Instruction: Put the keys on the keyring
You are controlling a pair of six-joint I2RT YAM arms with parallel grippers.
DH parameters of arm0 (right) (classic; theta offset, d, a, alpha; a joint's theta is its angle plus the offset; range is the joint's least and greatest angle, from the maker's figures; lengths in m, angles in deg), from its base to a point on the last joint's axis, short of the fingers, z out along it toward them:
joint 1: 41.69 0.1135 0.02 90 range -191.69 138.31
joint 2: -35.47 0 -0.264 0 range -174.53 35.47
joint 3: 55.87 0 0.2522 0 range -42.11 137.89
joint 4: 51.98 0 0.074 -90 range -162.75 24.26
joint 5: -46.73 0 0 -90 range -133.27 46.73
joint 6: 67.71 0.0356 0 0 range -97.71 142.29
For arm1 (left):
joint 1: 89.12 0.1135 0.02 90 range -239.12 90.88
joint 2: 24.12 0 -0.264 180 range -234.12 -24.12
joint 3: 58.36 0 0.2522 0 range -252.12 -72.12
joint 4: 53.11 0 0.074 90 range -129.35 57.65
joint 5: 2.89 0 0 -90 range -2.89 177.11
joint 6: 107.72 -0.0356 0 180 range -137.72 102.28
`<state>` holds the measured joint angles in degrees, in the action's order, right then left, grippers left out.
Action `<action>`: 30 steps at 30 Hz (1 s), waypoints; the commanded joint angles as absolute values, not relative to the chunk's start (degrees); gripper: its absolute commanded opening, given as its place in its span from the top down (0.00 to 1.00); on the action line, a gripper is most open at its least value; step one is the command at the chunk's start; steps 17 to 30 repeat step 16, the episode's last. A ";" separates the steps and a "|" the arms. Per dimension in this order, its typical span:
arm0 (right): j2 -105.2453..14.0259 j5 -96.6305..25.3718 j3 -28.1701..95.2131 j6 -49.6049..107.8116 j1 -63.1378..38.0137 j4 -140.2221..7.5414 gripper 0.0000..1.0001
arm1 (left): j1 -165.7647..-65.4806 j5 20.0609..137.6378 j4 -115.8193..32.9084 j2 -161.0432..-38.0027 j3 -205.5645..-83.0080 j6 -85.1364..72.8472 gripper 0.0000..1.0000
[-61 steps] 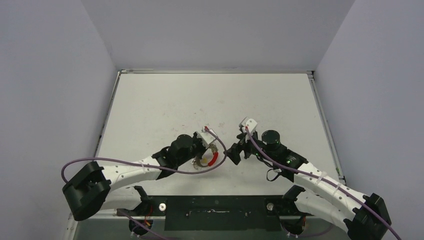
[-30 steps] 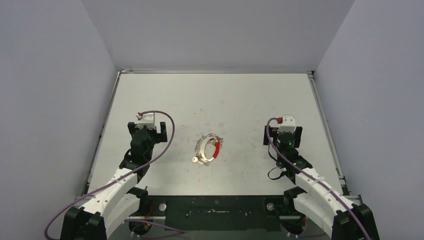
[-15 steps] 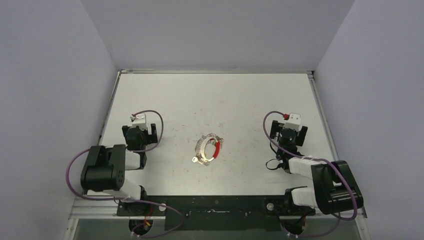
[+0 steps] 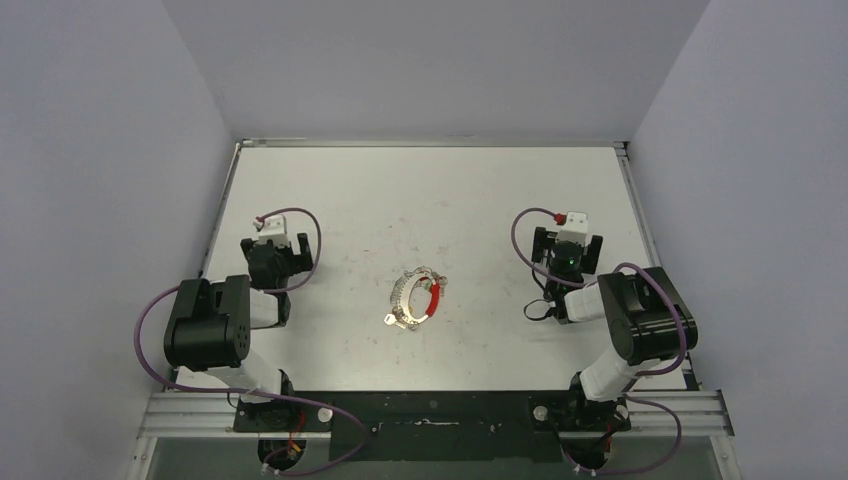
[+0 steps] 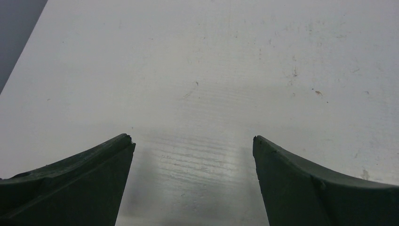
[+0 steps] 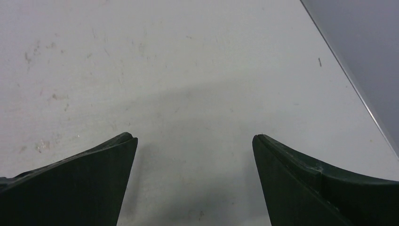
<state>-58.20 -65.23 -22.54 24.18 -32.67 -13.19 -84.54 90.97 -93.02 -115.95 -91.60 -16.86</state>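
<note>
Left gripper (image 5: pixel 193 141) and right gripper (image 6: pixel 194 139): jaws wide apart, empty.
Keys (image 4: pixel 390 320) at seven o'clock of the keyring (image 4: pixel 432 298) could slip off if we nudge it.

Two seconds ago the left pincer (image 4: pixel 276 252) sits over the keyring (image 4: pixel 432 300). Now it stands well apart to the keyring's left, its arm folded back. The right pincer (image 4: pixel 568 250), then just right of the keyring, is now well off to its right. The keyring lies uncovered on the counter (image 4: pixel 430 200), slightly farther from the arm bases.
</note>
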 commanded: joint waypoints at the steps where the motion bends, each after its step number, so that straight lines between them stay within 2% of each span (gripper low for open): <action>1: -57.38 -65.15 -19.92 24.26 -33.22 -12.99 0.00 | -84.82 90.86 -94.25 -116.42 -92.84 -16.69 0.03; 30: -57.52 -64.10 -19.66 24.49 -33.51 -12.92 0.00 | -84.92 90.80 -93.51 -116.55 -93.29 -16.79 0.03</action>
